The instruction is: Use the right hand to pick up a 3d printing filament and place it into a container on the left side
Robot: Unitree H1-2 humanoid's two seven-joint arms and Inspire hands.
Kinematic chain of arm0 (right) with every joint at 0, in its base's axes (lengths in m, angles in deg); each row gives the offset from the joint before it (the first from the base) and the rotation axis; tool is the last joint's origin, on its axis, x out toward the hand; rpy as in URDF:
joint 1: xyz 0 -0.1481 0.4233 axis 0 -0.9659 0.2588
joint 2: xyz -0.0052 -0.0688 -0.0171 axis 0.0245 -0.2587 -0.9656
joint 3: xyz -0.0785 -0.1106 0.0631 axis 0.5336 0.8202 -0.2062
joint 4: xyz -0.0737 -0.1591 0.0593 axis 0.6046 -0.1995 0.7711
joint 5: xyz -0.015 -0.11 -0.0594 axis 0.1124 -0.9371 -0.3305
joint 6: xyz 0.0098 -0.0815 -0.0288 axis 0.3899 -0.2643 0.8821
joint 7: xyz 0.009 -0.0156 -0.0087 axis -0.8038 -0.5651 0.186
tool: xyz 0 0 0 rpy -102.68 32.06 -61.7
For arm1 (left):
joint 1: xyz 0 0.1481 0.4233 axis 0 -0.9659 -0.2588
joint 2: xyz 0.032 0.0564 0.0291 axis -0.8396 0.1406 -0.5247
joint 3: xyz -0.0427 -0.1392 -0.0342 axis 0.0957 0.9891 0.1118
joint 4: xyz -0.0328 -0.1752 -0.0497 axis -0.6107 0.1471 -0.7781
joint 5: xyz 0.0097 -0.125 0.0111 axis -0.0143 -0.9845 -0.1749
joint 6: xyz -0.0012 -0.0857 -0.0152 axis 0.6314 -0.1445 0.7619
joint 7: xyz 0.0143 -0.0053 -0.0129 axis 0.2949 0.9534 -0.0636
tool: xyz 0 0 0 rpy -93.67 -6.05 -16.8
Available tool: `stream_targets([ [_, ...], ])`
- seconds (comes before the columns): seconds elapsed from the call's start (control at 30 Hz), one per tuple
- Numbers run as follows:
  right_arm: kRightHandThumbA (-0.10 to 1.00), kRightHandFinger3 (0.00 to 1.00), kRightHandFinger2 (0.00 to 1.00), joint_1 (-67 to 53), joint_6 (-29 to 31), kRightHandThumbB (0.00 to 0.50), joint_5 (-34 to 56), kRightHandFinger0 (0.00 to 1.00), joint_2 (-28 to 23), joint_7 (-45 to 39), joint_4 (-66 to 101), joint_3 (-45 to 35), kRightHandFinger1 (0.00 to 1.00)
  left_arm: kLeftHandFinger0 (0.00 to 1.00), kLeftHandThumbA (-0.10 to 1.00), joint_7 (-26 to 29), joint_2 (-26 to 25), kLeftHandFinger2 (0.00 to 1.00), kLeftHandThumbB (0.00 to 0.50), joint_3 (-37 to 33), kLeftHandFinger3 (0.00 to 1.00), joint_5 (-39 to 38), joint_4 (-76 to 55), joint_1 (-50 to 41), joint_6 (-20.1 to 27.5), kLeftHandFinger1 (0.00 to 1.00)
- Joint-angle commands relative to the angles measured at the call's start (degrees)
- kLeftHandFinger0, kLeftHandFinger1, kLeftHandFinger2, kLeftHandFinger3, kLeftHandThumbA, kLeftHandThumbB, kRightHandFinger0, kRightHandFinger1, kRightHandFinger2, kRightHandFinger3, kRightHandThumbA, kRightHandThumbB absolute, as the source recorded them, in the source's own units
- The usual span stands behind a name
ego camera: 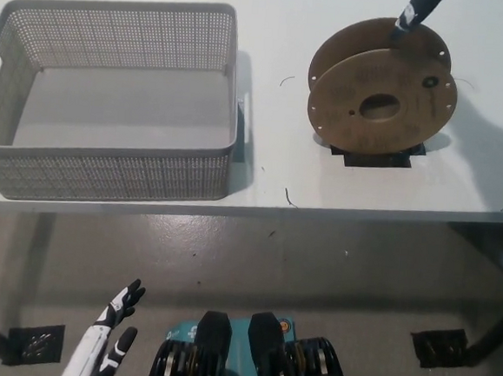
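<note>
Seen from the head camera, a white tabletop (146,199) fills the upper half of the picture, with grey floor (254,267) below its front edge. On the tabletop's left part stands a grey perforated plastic basket (105,172) with a handle slot in its left wall; its inside shows only its bare bottom. To the right of the basket, apart from it, stands the filament spool (382,101), a brown cardboard reel standing on its rims with one round flange facing the camera and the hub hole near the middle. It sits on a black marker patch (376,158) stuck to the tabletop. A few thin dark strands (287,197) lie on the white surface around it.

At the top of the picture, a dark fingertip of the right hand (413,13) reaches down from the upper edge and ends at the top rim of the spool's rear flange; whether it touches the rim cannot be told. So little of this hand shows that I cannot tell whether it is spread or closed.

Low at the picture's left, the white left hand (111,334) hangs below the tabletop, over the floor, with its fingers apart and nothing in it.
</note>
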Motion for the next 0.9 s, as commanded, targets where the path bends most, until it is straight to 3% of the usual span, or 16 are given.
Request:
stream_targets([
  [0.0,1.00,1.00,1.00,15.51,6.10,0.258,-3.20,1.00,2.42,-8.27,-10.53,1.65,1.00,1.00,1.00,-0.67,-2.04,1.00,0.280,0.18,1.00,0.11,-3.30,-0.39,2.61,1.00],
  [0.13,1.00,1.00,1.00,16.62,6.37,0.302,-3.12,1.00,3.94,-6.85,-13.94,1.41,1.00,1.00,0.97,-1.00,-2.02,1.00,0.274,0.19,1.00,0.18,-3.68,-0.52,2.58,1.00],
  [0.17,1.00,1.00,1.00,16.85,6.03,0.343,-3.37,1.00,4.20,-6.86,-14.56,1.63,1.00,1.00,0.97,-0.84,-2.07,1.00,0.271,0.09,1.00,0.28,-3.63,-0.54,2.64,1.00],
  [0.3,1.00,1.00,1.00,17.91,5.78,0.334,-3.80,1.00,4.93,-7.34,-16.18,1.56,1.00,1.00,0.94,-1.32,-2.06,1.00,0.283,0.02,1.00,-0.15,-3.75,-0.56,2.13,1.00],
  [0.43,1.00,1.00,1.00,18.33,5.95,0.377,-4.46,1.00,5.22,-8.01,-17.36,1.52,1.00,1.00,0.94,-1.14,-2.06,1.00,0.281,-0.16,1.00,0.47,-3.82,-0.56,2.18,1.00],
  [0.63,1.00,1.00,1.00,17.69,7.51,0.300,-4.70,1.00,5.20,-7.87,-18.15,0.81,1.00,1.00,0.93,-1.72,-2.32,1.00,0.292,-0.04,1.00,0.04,-4.56,-0.96,1.27,1.00],
  [0.73,1.00,1.00,1.00,17.53,4.62,0.369,-5.54,1.00,5.39,-7.82,-18.63,1.00,1.00,1.00,0.92,-1.75,-2.28,1.00,0.297,-0.03,1.00,0.21,-4.77,-1.00,1.07,1.00],
  [0.87,1.00,1.00,1.00,17.18,1.55,0.418,-6.49,1.00,5.66,-8.33,-19.28,1.56,1.00,1.00,0.93,-1.62,-2.23,1.00,0.300,-0.08,1.00,0.46,-4.53,-0.87,1.43,1.00],
])
